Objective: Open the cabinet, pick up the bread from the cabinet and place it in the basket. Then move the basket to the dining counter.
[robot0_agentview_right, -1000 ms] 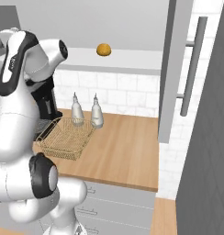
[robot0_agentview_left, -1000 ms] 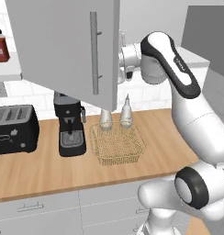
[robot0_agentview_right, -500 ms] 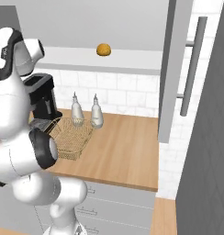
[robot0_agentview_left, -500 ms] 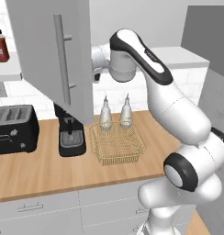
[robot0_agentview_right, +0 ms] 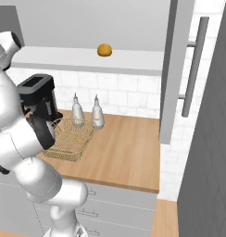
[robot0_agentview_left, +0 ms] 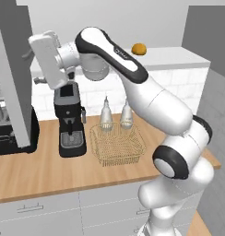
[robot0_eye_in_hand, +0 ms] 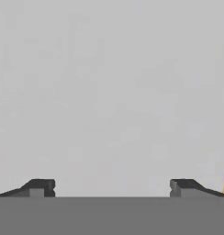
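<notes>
The cabinet (robot0_agentview_left: 15, 73) door is swung wide; the gripper (robot0_eye_in_hand: 112, 186), fingers spread and empty, is best drawn clear before the bread (robot0_agentview_left: 139, 49) on the shelf is reached above the basket (robot0_agentview_left: 118, 145).

Even, bright rendered light; soft shadows.

white tiled backsplash (robot0_agentview_right: 133, 99), wooden worktop (robot0_agentview_left: 50, 170)

One bread (robot0_agentview_left: 139, 49), one basket (robot0_agentview_left: 117, 145), two bottles (robot0_agentview_left: 105, 116), one coffee machine (robot0_agentview_left: 69, 120)
</notes>
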Available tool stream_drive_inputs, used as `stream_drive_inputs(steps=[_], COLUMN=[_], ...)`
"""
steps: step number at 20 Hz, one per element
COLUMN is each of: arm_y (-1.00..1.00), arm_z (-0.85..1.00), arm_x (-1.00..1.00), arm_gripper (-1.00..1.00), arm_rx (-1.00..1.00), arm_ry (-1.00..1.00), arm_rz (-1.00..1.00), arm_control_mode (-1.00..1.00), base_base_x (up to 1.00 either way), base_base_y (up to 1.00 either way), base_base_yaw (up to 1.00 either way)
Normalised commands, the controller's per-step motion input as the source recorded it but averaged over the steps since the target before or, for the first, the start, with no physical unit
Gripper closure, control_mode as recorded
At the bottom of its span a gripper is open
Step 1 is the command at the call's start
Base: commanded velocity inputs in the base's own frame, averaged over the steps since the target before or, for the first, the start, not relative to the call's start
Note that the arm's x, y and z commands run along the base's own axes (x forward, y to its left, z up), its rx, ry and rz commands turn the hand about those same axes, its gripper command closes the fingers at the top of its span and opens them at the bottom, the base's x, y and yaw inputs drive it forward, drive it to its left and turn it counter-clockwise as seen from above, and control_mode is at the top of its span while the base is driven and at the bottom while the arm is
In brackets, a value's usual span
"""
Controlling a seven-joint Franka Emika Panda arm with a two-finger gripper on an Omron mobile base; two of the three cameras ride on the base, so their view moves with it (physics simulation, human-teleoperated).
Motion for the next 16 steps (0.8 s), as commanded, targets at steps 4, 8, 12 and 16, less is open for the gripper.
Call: stream_drive_inputs(steps=[4, 8, 12, 16], arm_y=[-0.01, -1.00, -1.00, -1.00], arm_z=[-0.11, 0.00, 0.00, -0.03], arm_x=[0.11, 0.04, 0.00, 0.00], arm_gripper=[-1.00, -1.00, -1.00, -1.00], arm_rx=[-0.24, -0.13, -0.10, -0.18], arm_ry=[-0.19, -0.07, -0.10, -0.18], arm_rz=[-0.40, -0.25, -0.17, -0.17], arm_control_mode=[-1.00, -1.00, -1.00, -1.00], base_base_x=[0.00, 0.00, 0.00, 0.00], base_base_y=[0.00, 0.00, 0.00, 0.00], base_base_yaw=[0.00, 0.00, 0.00, 0.00])
